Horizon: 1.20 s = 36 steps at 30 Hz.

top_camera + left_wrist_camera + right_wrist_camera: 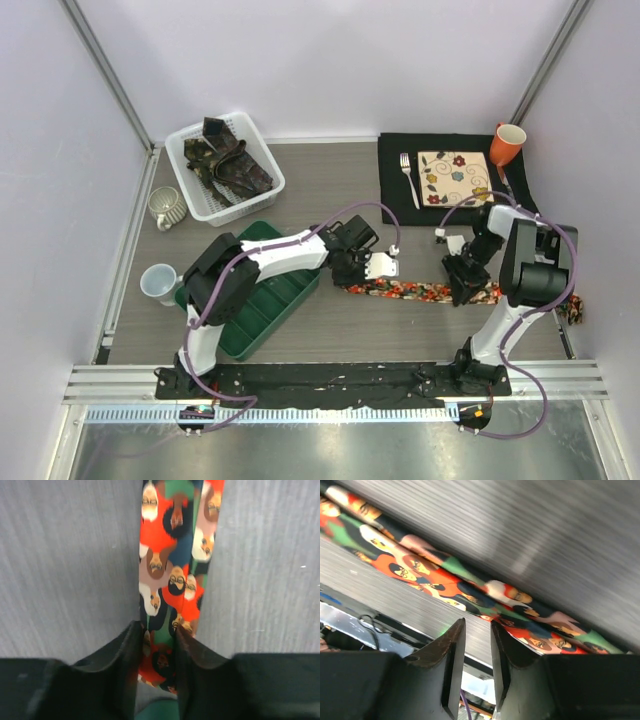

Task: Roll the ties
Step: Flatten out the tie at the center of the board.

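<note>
Left end effector is pinching the tie at its end, likely to start the roll; right end effector, jaws nearly together, is hovering mid-tie, grip unclear.

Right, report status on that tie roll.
Left gripper pinching red tie end. Right gripper nearly shut at tie's edge, grip unclear. Tie flat, unrolled. Nothing in the way.

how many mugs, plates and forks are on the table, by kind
mugs: 3 (orange ceramic mug, pale ribbed mug, white mug)
plates: 1 (square floral plate)
forks: 1 (silver metal fork)
total: 5
</note>
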Available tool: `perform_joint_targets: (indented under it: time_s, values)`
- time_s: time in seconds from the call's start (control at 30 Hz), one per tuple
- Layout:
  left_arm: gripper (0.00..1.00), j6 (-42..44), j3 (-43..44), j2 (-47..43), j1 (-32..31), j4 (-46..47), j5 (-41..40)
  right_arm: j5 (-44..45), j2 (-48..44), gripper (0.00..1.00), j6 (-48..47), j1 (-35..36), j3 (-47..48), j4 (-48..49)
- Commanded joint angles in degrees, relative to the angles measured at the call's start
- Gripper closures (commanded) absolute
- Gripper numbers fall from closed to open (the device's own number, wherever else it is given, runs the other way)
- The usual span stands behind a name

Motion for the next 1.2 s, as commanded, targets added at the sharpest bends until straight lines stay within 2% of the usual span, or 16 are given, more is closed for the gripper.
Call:
perform_joint_targets:
  time_s: [0.0,0.2,0.37,0.47,0.5,0.53,0.6,0.63,0.67,0.7,0.77,0.87,0.97,1.03,1.1,1.17]
  values:
    - [0.69,-1.9,-2.0,-2.8,-3.3,-2.4,1.2,6.9,0.6,0.67,-8.2,-6.4,0.3,1.4]
    - [0.67,-7.0,-4.2,-6.0,-4.9,0.0,1.6,-1.4,-4.4,0.64,-15.5,-7.6,2.5,-7.2]
    - [0.35,-8.0,-10.1,-17.5,-4.8,6.9,1.7,-10.3,-12.8,0.59,-18.0,-7.6,7.7,-13.5]
    - [0.27,-10.4,-16.0,-27.5,-4.8,14.4,3.4,-15.8,-22.6,0.46,-17.5,-7.6,10.9,-12.6]
    - [0.24,-12.0,-17.0,-30.3,-4.8,15.8,3.4,-17.6,-25.1,0.35,-16.8,-7.6,11.6,-11.4]
    - [0.22,-12.9,-18.0,-34.7,-4.8,17.1,3.1,-21.2,-30.5,0.30,-15.9,-7.6,12.6,-9.8]
    - [0.15,-14.1,-20.5,-39.2,-4.7,20.5,3.2,-25.5,-35.6,0.25,-10.2,-7.6,12.0,-1.4]
    - [0.08,-14.0,-21.3,-40.8,-4.9,21.2,3.8,-25.5,-38.8,0.12,-2.7,-7.6,8.5,5.0]
    - [0.07,-13.6,-22.0,-43.4,-4.9,22.2,4.8,-24.5,-43.6,0.10,11.7,-7.6,5.9,11.8]
    - [0.05,-12.4,-23.3,-44.2,-4.9,22.2,6.7,-24.3,-45.8,0.10,15.7,-7.6,3.5,21.7]
    - [0.00,-10.2,-23.5,-44.6,-5.0,20.4,10.8,-28.3,-47.6,0.17,19.1,-7.3,-1.8,26.8]
    - [0.00,-6.6,-22.0,-42.5,-5.0,15.9,12.7,-36.4,-44.9,0.31,20.0,-4.7,-2.3,20.1]
    - [0.00,-10.5,-17.9,-35.4,-4.9,13.3,7.4,-37.8,-40.0,0.40,19.9,0.1,-2.4,15.5]
    - [0.07,-11.7,-16.4,-30.7,-4.9,12.8,6.5,-39.0,-38.2,0.42,21.5,2.5,-2.6,16.0]
    - [0.07,-11.9,-16.8,-27.6,-5.5,15.1,7.8,-35.6,-35.9,0.42,25.9,3.3,-3.2,19.4]
    - [0.07,-12.1,-16.4,-25.1,-6.4,17.4,6.6,-33.7,-32.9,0.42,26.0,3.4,-2.2,16.8]
